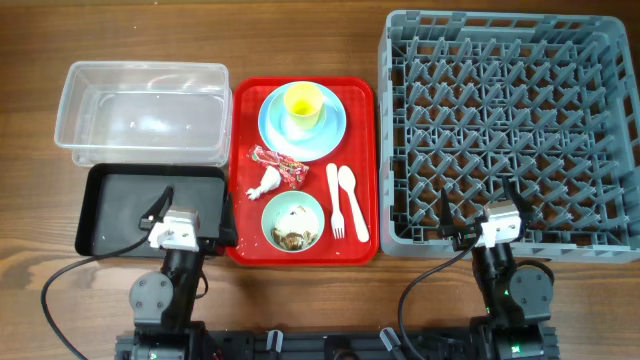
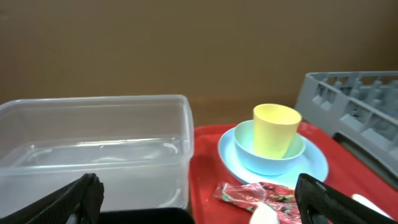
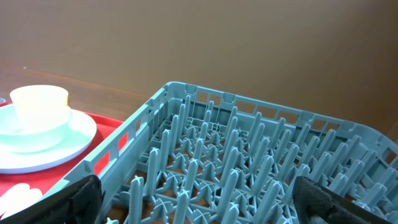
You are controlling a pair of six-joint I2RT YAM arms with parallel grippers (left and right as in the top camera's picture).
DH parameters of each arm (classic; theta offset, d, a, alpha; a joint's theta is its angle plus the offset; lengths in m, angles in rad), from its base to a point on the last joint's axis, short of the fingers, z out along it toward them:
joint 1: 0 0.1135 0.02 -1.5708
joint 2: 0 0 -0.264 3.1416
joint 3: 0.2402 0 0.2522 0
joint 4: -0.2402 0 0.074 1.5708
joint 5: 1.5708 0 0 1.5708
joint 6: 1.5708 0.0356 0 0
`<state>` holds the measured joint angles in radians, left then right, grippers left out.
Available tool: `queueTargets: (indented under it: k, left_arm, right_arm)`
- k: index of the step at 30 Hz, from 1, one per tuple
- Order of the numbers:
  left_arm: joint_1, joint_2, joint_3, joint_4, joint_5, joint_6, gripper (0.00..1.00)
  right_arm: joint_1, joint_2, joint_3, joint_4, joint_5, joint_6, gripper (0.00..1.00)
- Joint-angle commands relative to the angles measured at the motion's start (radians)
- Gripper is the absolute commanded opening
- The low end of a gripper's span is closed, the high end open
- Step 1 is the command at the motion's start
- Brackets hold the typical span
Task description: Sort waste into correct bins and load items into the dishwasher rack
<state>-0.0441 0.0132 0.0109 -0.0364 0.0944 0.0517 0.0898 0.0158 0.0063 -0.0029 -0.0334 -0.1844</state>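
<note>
On the red tray (image 1: 355, 100) a yellow cup (image 1: 302, 103) stands in a small bowl on the light blue plate (image 1: 330, 125). Below them lie the red-and-white wrapper (image 1: 280, 163), the white tissue (image 1: 268, 184), a pale green bowl (image 1: 293, 222) holding brown food scraps, the fork (image 1: 335, 200) and the spoon (image 1: 350, 198). My left gripper (image 1: 195, 203) hovers open over the black tray (image 1: 115, 215), with the clear tub (image 1: 145, 110) behind it. My right gripper (image 1: 482, 206) stands open over the near edge of the grey rack (image 1: 510, 120). The left wrist view shows the cup (image 2: 275, 127) and wrapper (image 2: 255, 194) ahead.
The tub, the black tray, the red tray and the rack sit side by side on a brown wooden table (image 1: 30, 150). Black cables (image 1: 70, 275) loop from both grippers back beside the arms. The rack's upright pegs (image 3: 233, 143) fill the right wrist view.
</note>
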Motion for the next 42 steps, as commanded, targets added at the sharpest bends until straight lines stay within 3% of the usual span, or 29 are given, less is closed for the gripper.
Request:
queueTargets:
  k: [1,3,7,10,13,15,18,19,20,22,26,27,28,31,35,42]
  left_arm:
    - [-0.005,-0.006,0.016,0.022,0.221,-0.006,1.0]
    - [-0.005,-0.006,0.138,0.026,0.23,-0.139,1.0]
    - [-0.005,0.151,0.509,-0.155,0.271,-0.19,1.0]
    - [-0.005,0.545,0.975,-0.474,0.402,-0.161,1.0]
    - [-0.005,1.036,1.5,-0.998,0.444,-0.162,1.0]
    - [-0.005,1.223,1.643,-1.102,0.46,-0.196,1.0]
    - [-0.005,1.404,1.663,-1.173,0.5,-0.24,1.0]
    - [-0.011,1.487,1.663,-1.215,0.5,-0.243,0.77]
    - [-0.025,1.564,1.662,-1.25,0.496,-0.243,0.04]
    - [-0.069,1.631,1.655,-1.259,0.361,-0.282,0.04]
    - [-0.267,1.74,1.589,-1.25,-0.075,-0.459,0.04]
    - [-0.286,1.756,1.579,-1.247,-0.121,-0.482,0.07]
    - [-0.315,1.787,1.563,-1.24,-0.171,-0.509,0.19]
    - [-0.324,1.841,1.562,-1.23,-0.171,-0.509,0.34]
    - [-0.325,1.892,1.552,-1.194,-0.167,-0.509,0.32]
    - [-0.324,1.899,1.369,-1.03,-0.162,-0.509,0.33]
  right_arm:
    - [-0.002,-0.002,-0.001,0.005,-0.01,0.001,1.0]
    - [-0.002,-0.002,-0.001,0.005,-0.01,0.001,1.0]
    - [-0.002,-0.002,-0.001,0.005,-0.01,0.001,1.0]
    - [-0.002,-0.002,-0.001,0.005,-0.01,0.001,1.0]
    - [-0.002,-0.002,-0.001,0.005,-0.01,0.001,1.0]
    - [-0.002,-0.002,-0.001,0.005,-0.01,0.001,1.0]
    - [-0.002,-0.002,-0.001,0.005,-0.01,0.001,1.0]
    - [-0.002,-0.002,-0.001,0.005,-0.01,0.001,1.0]
    - [-0.002,-0.002,-0.001,0.005,-0.01,0.001,1.0]
    - [-0.002,-0.002,-0.001,0.005,-0.01,0.001,1.0]
    - [-0.002,-0.002,-0.001,0.005,-0.01,0.001,1.0]
    - [-0.002,-0.002,-0.001,0.005,-0.01,0.001,1.0]
    - [-0.002,-0.002,-0.001,0.005,-0.01,0.002,1.0]
    - [-0.002,-0.002,-0.001,0.005,-0.01,0.001,1.0]
    - [-0.002,-0.002,-0.001,0.005,-0.01,0.001,1.0]
    - [-0.002,-0.002,-0.001,0.005,-0.01,0.001,1.0]
